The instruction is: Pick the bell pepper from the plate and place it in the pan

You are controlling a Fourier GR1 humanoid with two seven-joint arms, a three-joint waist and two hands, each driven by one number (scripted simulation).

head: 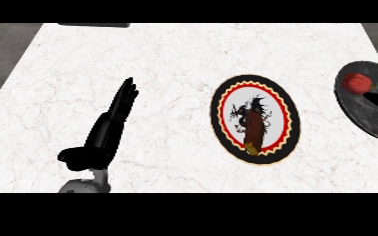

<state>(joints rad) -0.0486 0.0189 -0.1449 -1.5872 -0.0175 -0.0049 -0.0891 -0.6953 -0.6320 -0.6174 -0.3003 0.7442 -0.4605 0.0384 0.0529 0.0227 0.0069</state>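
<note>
Head view shows us the bell pepper (358,82) already lying in the pan (353,105) at three o'clock, a red lump on the dark grey dish that runs off the edge. The plate (221,105), just right of centre with its black rim, red zigzag ring and dark dragon figure, carries a long dark reddish-brown item. We judge the placing step done; what remains looks like no more than settling the arms. Our left hand (111,125) stands at about eight o'clock, fingers straight and pointing up toward twelve, released and holding nothing, resting well apart from the plate. Our right hand is just in sight at the right edge. The counter (170,55) is white marble with faint reddish veins; grey floor shows at ten o'clock beyond its edge.
</note>
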